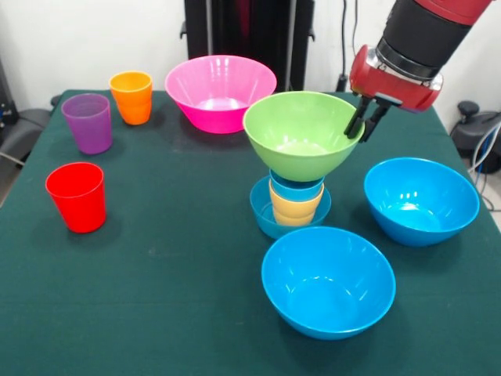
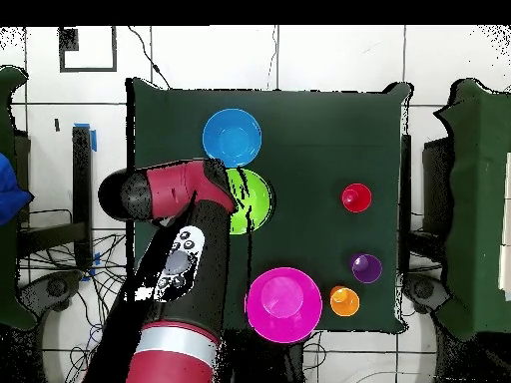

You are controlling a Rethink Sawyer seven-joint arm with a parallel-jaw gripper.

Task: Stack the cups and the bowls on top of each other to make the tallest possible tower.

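Tool point(image 1: 362, 125): pinching the green bowl point(image 1: 301, 133) rim at 3 o'clock, seating it on the tower point(image 1: 295, 200).

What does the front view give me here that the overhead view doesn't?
Only the front view shows the tower's lower layers: a yellow-orange cup and light blue cup in a small blue bowl. It also shows the gripper at the green bowl's rim and a second large blue bowl. The overhead view shows more of the floor. Both show the pink bowl.
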